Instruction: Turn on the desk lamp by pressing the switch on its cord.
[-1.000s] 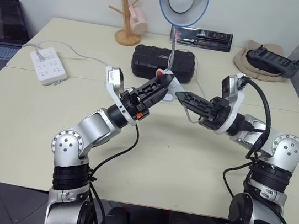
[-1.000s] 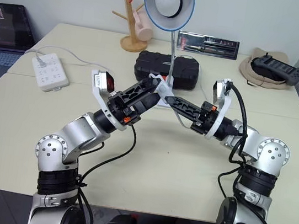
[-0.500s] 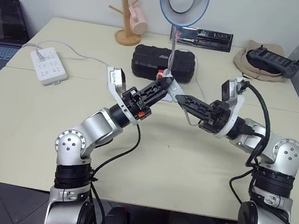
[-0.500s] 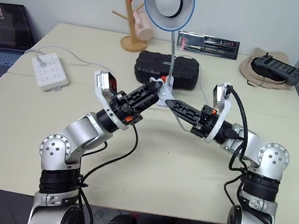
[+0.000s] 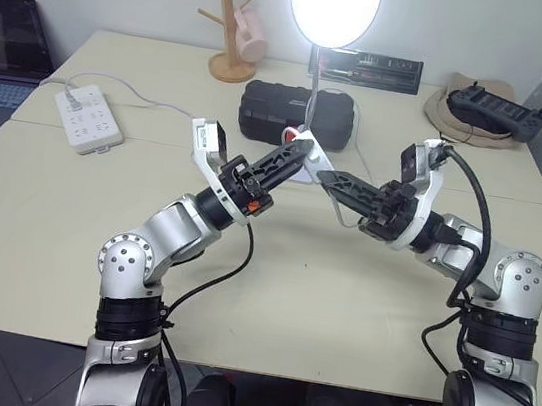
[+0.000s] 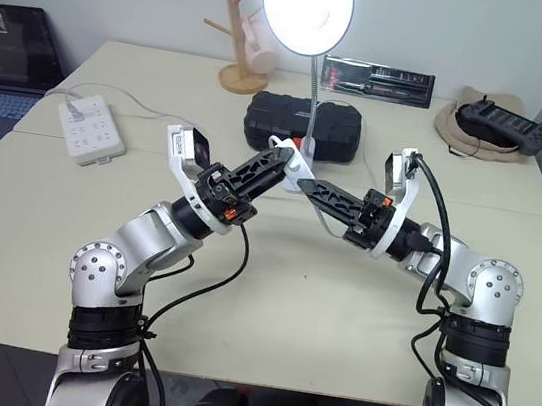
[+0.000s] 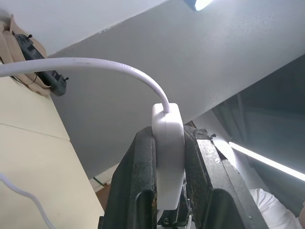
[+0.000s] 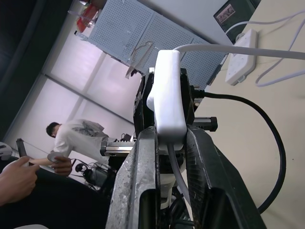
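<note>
The desk lamp (image 5: 334,5) stands at the back of the table, its round shade glowing bright on a thin silver stem (image 5: 313,88). Both grippers meet above the table's middle at the small white switch (image 5: 307,154). My left gripper (image 5: 294,152) is shut on the switch (image 7: 167,152), which sits squeezed between its black fingers. My right gripper (image 5: 329,179) is shut on the same switch (image 8: 167,95) from the other side. The thin white cord (image 7: 95,64) arcs away from the switch's end, and the cord (image 8: 238,47) also runs off toward the power strip.
A black case (image 5: 294,113) lies just behind the grippers. A white power strip (image 5: 88,119) lies at the left, a wooden mug tree (image 5: 230,26) and a tool tray (image 5: 370,71) at the back, a controller on a hat (image 5: 491,108) at the back right. A laptop (image 5: 0,49) stands far left.
My left gripper has closed onto the switch, and the lamp, dark before, now shines. Both hands have stayed in place.
</note>
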